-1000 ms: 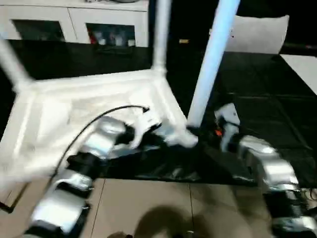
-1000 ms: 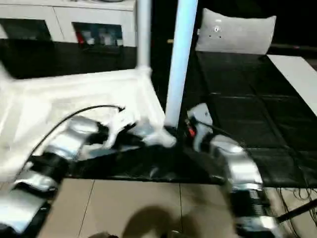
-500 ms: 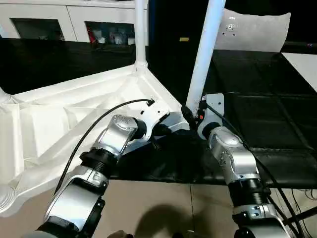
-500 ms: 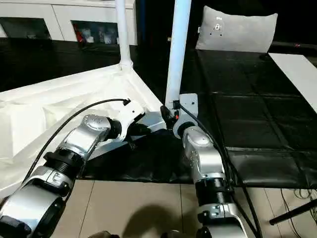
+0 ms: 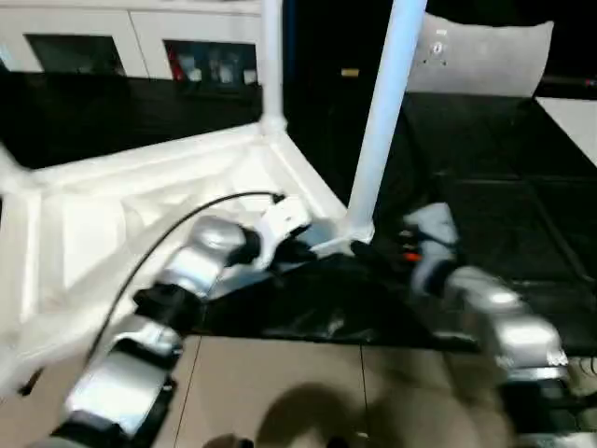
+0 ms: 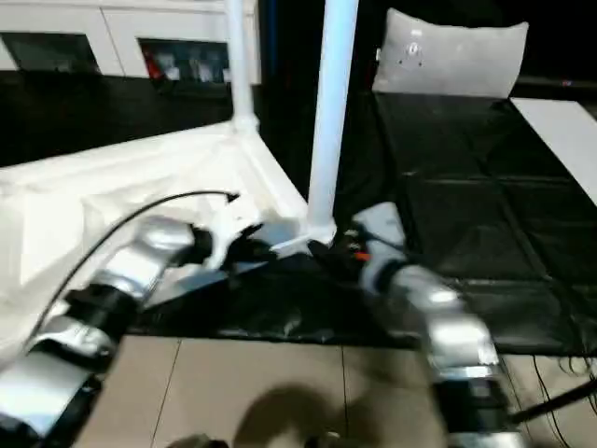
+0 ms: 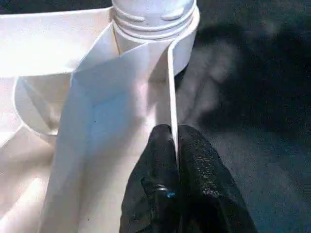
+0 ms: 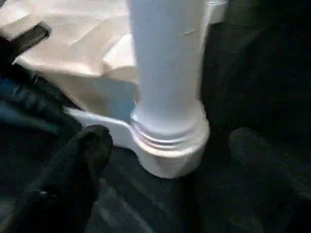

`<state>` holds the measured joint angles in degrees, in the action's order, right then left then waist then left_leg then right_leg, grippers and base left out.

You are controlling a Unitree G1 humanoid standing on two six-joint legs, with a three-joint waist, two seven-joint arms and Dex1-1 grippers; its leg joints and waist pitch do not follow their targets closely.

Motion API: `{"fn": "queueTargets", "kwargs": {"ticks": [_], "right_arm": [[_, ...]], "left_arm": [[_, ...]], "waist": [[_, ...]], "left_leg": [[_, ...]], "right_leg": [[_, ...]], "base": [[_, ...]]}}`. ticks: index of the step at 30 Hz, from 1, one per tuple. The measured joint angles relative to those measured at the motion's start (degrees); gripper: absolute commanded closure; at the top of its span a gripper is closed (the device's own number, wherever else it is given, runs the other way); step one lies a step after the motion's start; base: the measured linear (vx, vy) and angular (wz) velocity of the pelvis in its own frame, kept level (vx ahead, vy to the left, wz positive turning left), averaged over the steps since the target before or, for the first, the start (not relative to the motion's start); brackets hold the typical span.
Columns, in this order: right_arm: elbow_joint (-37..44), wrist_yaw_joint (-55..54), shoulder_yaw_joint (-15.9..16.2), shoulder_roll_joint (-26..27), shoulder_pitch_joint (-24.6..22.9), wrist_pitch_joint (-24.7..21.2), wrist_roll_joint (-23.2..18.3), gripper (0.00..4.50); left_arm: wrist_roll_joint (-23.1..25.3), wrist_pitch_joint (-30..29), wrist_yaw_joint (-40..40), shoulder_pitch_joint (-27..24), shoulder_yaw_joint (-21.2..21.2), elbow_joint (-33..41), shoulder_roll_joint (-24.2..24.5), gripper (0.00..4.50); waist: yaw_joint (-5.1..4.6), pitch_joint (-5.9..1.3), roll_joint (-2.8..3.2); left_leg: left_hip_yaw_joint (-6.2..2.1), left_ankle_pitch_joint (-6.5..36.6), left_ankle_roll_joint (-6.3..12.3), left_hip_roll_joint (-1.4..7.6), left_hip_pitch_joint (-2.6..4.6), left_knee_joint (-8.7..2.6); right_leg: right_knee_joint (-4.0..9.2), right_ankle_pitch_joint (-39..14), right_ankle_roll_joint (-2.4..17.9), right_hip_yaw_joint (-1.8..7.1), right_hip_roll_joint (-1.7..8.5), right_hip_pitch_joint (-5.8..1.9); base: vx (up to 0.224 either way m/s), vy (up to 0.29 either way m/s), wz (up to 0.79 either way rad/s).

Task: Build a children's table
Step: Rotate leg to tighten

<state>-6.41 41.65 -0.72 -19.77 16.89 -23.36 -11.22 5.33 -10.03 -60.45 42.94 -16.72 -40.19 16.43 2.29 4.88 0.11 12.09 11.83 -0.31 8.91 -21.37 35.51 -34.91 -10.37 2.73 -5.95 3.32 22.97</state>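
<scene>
The white tabletop (image 5: 140, 215) lies upside down, ribbed underside up. One white leg (image 5: 378, 121) stands in the near right corner socket (image 8: 170, 145), another leg (image 5: 271, 56) rises from the far corner, and a third (image 5: 9, 168) shows at the left edge. My left gripper (image 7: 173, 160) is shut on the tabletop's thin rim just short of that near socket. My right gripper (image 8: 170, 160) is open, one black finger (image 8: 87, 155) to one side of the socket and the other to the opposite side, not touching the leg.
A white cabinet with glass doors (image 5: 140, 47) stands at the back left. A grey-white cushion-like panel (image 5: 485, 56) leans at the back right. A black-covered work table lies under and right of the tabletop, with tan floor (image 5: 280, 383) nearest me.
The head camera has shifted. My right gripper has drawn back a little from the base of the near leg. The left gripper still holds the rim.
</scene>
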Motion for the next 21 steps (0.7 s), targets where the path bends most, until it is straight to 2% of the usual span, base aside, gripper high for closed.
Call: {"fn": "queueTargets", "kwargs": {"ticks": [4,7,10,13,17,19,20,21], "right_arm": [[-0.2,9.6,1.4,-5.5,-0.1,1.8,-1.5,0.04],[-1.6,17.8,2.1,-10.4,0.3,5.7,-2.3,0.04],[-2.9,24.7,3.9,-11.2,1.1,9.5,-2.9,0.04],[-4.9,30.2,5.7,-12.1,1.8,10.5,-3.8,0.04],[-6.2,35.3,7.6,-13.0,4.1,11.1,-4.2,0.04],[-7.2,37.4,8.4,-13.1,5.2,11.4,-4.2,0.21],[-8.0,38.5,8.9,-13.1,5.8,11.6,-4.2,0.44],[-8.2,39.1,9.3,-13.1,5.9,11.7,-4.2,0.44]], "left_arm": [[-0.3,4.8,-8.0,-0.3,-1.9,0.4,3.7,4.50],[-0.6,10.3,-14.2,-0.9,-3.2,0.4,6.8,4.50],[-0.2,14.4,-17.5,-0.7,-4.5,0.4,8.1,4.50],[-0.8,15.4,-21.9,-0.7,-5.4,0.7,7.9,4.50],[-1.3,16.4,-24.8,-0.7,-6.2,1.0,7.9,4.50],[-1.3,17.4,-25.7,-0.7,-6.4,1.0,7.9,4.50],[-1.3,18.1,-26.3,-0.7,-6.7,1.0,7.9,4.50],[-1.4,18.4,-26.7,-0.7,-6.8,1.0,7.9,4.50]], "waist": [[0.58,0.00,0.00],[1.46,-0.01,-0.03],[2.07,-0.02,-0.06],[2.87,-0.01,-0.09],[3.10,-0.01,-0.17],[3.14,-0.02,-0.22],[3.24,-0.02,-0.22],[3.35,-0.02,-0.23]], "left_leg": [[0.00,0.1,-0.07,0.00,-0.04,0.03],[0.00,0.0,0.11,0.00,-0.06,0.03],[0.00,0.0,0.11,0.00,-0.05,0.03],[0.04,0.1,0.21,0.00,-0.06,0.12],[0.04,0.1,0.20,0.00,-0.05,0.15],[0.04,0.1,0.19,0.00,-0.04,0.15],[0.04,0.1,0.19,0.00,-0.04,0.15],[0.04,0.1,0.19,0.00,-0.05,0.15]], "right_leg": [[0.09,0.0,0.0,0.00,0.01,-0.04],[0.11,0.0,-0.1,-0.03,0.01,-0.05],[0.08,0.0,-0.1,-0.03,0.03,-0.07],[0.08,0.0,-0.1,-0.02,0.06,-0.08],[-0.01,0.0,-0.1,-0.02,0.07,-0.06],[-0.04,-0.1,-0.1,-0.03,0.07,-0.06],[-0.04,-0.1,-0.1,-0.03,0.07,-0.06],[-0.03,-0.1,-0.1,-0.03,0.07,-0.06]], "base": [[0.000,0.000,0.00],[0.000,0.000,0.00],[0.000,0.000,0.00],[0.000,0.000,0.00],[0.000,0.000,0.00],[0.000,0.000,0.00],[0.000,0.000,0.00],[0.000,0.000,0.00]]}}
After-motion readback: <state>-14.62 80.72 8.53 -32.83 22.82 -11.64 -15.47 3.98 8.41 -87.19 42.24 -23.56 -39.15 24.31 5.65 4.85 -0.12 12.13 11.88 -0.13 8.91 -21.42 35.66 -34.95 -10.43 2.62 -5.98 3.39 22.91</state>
